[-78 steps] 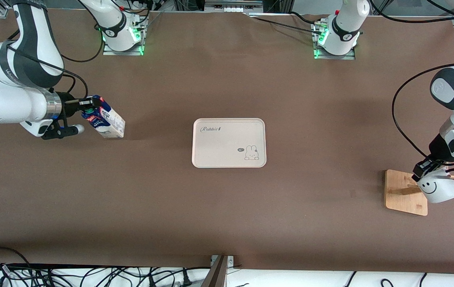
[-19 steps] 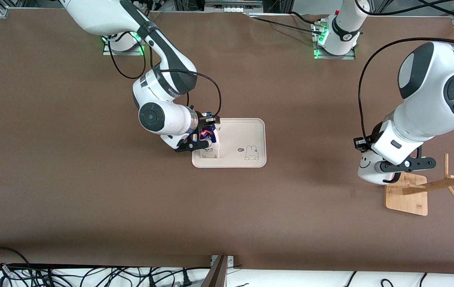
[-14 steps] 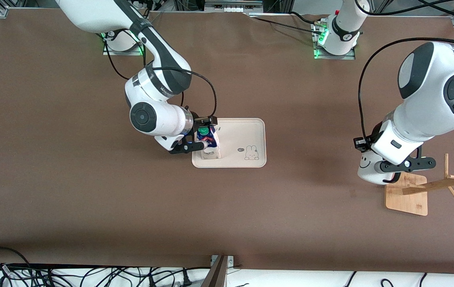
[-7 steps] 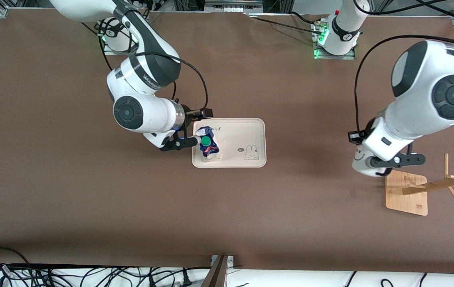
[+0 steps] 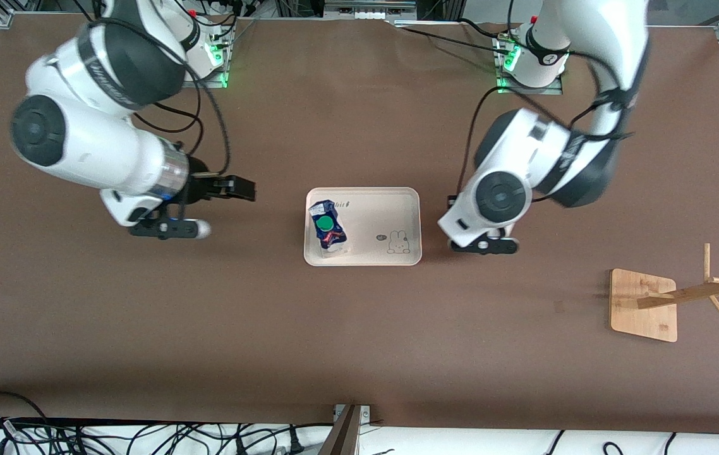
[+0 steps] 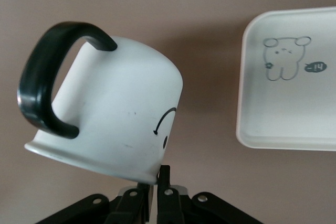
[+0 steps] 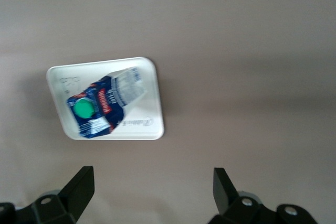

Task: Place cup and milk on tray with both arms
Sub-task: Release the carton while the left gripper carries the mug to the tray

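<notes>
The milk (image 5: 328, 230), with its green cap up, stands on the tray (image 5: 385, 212) at the tray's end toward the right arm. It also shows in the right wrist view (image 7: 102, 106) on the tray (image 7: 147, 124). My right gripper (image 5: 242, 189) is open and empty over the table beside the tray; its fingers (image 7: 79, 187) stand wide apart. My left gripper (image 6: 157, 177) is shut on the rim of the cup (image 6: 115, 119), which hangs tilted over the table just beside the tray's bunny end (image 6: 283, 124). In the front view the left arm's wrist (image 5: 492, 202) hides the cup.
A bare wooden stand (image 5: 644, 304) with slanted pegs stands toward the left arm's end of the table, nearer the front camera than the tray. Cables lie along the table's front edge.
My right gripper let go of the milk on the tray and drew back toward the right arm's end. My left arm carried the cup from the wooden stand to beside the tray.
</notes>
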